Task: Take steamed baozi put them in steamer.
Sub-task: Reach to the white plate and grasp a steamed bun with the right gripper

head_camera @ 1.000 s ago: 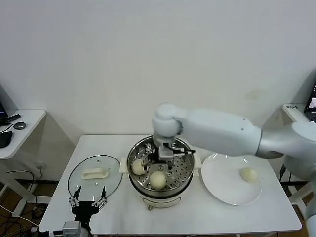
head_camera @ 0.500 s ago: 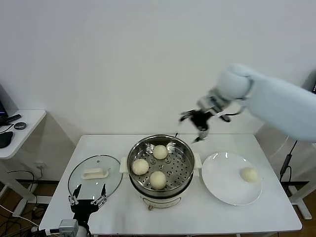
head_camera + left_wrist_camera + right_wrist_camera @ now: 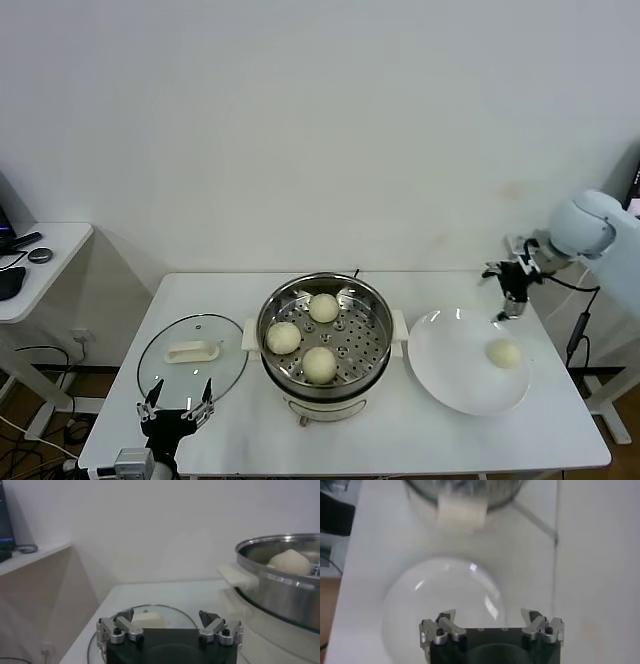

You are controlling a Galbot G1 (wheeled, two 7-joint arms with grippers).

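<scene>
With three baozi [image 3: 319, 364] in steamer [image 3: 372, 312], right hand [image 3: 508, 287] spread above plate [image 3: 445, 365]: lower centred over last bun [image 3: 503, 353], pinch gently. Left hand [image 3: 178, 409] spread, idle near lid [image 3: 160, 362].

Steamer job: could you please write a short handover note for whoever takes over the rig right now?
Right tool: open, empty, above the far edge of the white plate.
Left tool: open, empty, parked at the table's near edge by the glass lid.
Done: three baozi sit on the perforated tray in the steamer.
Left: one baozi lies on the plate; move it into the steamer.
</scene>
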